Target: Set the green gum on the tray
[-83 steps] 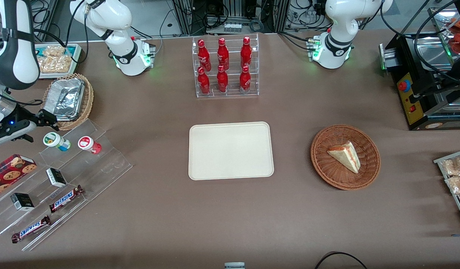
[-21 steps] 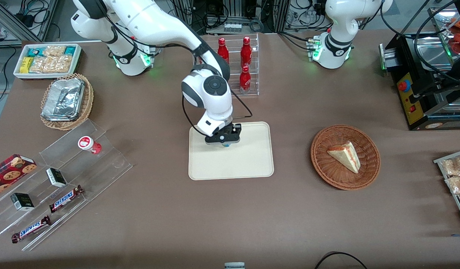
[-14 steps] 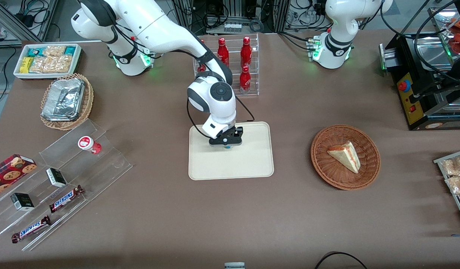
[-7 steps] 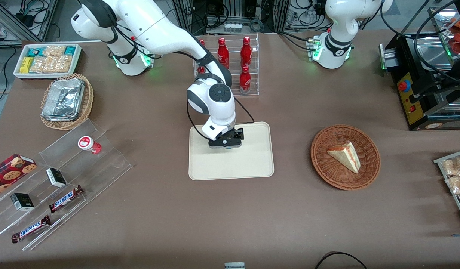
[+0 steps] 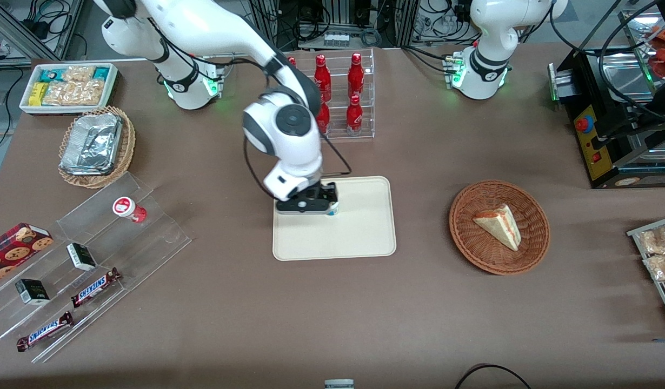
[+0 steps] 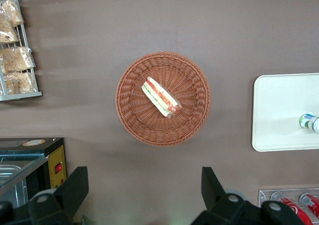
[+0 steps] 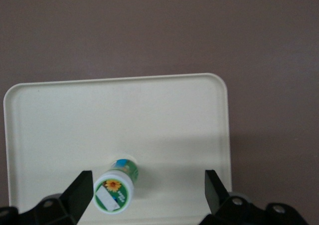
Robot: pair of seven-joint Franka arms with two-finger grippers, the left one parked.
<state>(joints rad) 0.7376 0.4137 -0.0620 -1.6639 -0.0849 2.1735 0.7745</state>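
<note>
green gum [image 7: 115, 190] stands upright on tray [image 7: 174, 115]; gripper [image 7: 144, 187] above it, fingers spread wide, not touching.

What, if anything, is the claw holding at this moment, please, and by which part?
Nothing: the claw is open above the tray, and the green gum stands free on the tray.
</note>
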